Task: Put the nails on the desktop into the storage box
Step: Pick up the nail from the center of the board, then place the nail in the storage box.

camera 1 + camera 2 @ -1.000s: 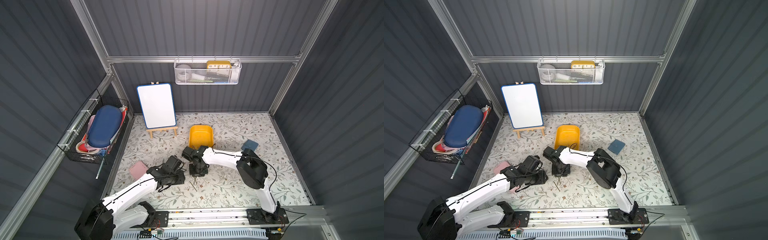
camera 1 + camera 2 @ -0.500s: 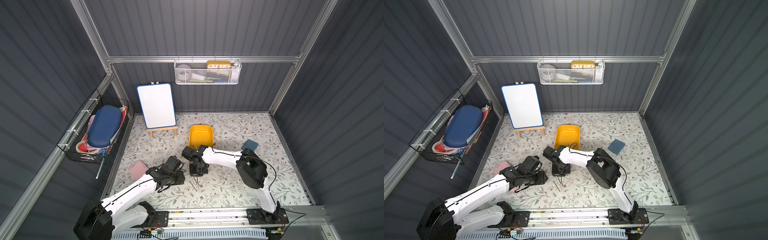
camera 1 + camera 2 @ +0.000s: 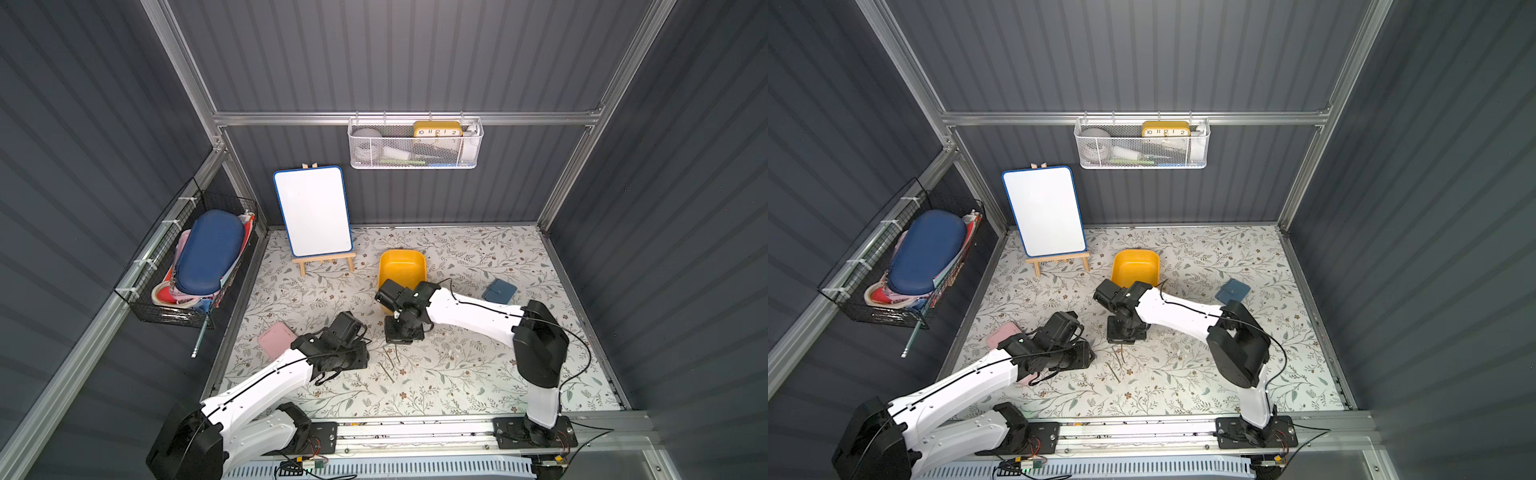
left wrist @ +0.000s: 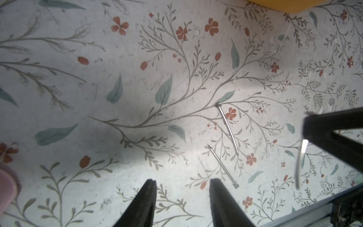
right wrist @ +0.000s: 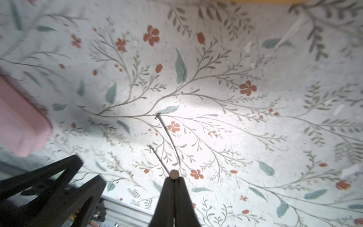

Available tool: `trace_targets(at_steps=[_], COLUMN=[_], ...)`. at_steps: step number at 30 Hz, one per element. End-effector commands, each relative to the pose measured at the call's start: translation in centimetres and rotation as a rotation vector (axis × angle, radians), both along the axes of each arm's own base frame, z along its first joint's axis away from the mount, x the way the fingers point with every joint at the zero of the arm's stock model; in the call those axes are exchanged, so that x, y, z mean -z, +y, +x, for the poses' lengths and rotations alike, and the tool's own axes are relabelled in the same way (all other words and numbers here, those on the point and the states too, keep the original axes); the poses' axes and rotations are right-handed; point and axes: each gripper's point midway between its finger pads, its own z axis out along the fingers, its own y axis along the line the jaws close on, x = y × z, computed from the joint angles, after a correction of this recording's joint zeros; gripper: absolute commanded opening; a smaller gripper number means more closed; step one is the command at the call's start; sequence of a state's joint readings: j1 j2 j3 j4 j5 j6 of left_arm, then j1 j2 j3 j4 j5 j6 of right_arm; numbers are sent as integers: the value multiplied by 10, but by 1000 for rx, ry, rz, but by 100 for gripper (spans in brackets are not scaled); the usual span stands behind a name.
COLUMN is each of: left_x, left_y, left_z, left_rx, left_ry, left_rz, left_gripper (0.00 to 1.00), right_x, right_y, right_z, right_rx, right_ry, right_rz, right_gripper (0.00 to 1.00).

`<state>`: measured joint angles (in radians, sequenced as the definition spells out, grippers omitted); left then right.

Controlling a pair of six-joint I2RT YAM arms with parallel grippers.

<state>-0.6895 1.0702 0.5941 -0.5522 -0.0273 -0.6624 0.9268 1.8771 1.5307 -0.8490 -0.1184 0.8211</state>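
Our right pincer [image 5: 173, 179] is clamped tight on one thin, silver metal nail [image 4: 299, 167], which hangs from its tips over the white, vine-printed desktop [image 3: 457, 374]. Two more nails [image 4: 227, 129] lie flat just below it, close beside our left pincer [image 4: 182, 180], whose jaws stand apart and empty. The yellow-orange plastic storage box [image 3: 401, 266] sits near the right pincer, opposite the loose nails.

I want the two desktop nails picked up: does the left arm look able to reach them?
Probably yes: the left gripper hangs open beside the nails, nothing covers them; the right gripper, shut on another nail, stands aside.
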Motion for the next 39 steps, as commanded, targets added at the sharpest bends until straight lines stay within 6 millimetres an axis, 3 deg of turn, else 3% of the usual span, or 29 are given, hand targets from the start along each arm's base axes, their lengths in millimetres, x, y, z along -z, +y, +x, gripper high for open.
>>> trace_targets(at_steps=[1, 5, 9, 11, 17, 26, 39], left_x=[-6, -4, -1, 0, 5, 13, 16], left_y=[2, 2, 2, 2, -1, -3, -3], left_z=[0, 2, 3, 6, 10, 14, 14], left_rx=[-19, -21, -22, -26, -28, -27, -26], left_ry=[-6, -2, 0, 0, 12, 33, 37], left_rz=[2, 6, 13, 14, 20, 37, 38], left_gripper=[49, 49, 49, 49, 50, 50, 50], right_x=[-26, -53, -63, -60, -23, 22, 63], right_y=[-21, -47, -54, -56, -62, -54, -51], right_z=[21, 72, 120, 142, 182, 202, 193], right_rx=[19, 56, 62, 61, 73, 72, 86], right_ry=[-25, -80, -97, -95, -61, -19, 49], right_rz=[22, 32, 40, 31, -8, -1, 11], right_gripper=[0, 0, 0, 0, 0, 0, 0])
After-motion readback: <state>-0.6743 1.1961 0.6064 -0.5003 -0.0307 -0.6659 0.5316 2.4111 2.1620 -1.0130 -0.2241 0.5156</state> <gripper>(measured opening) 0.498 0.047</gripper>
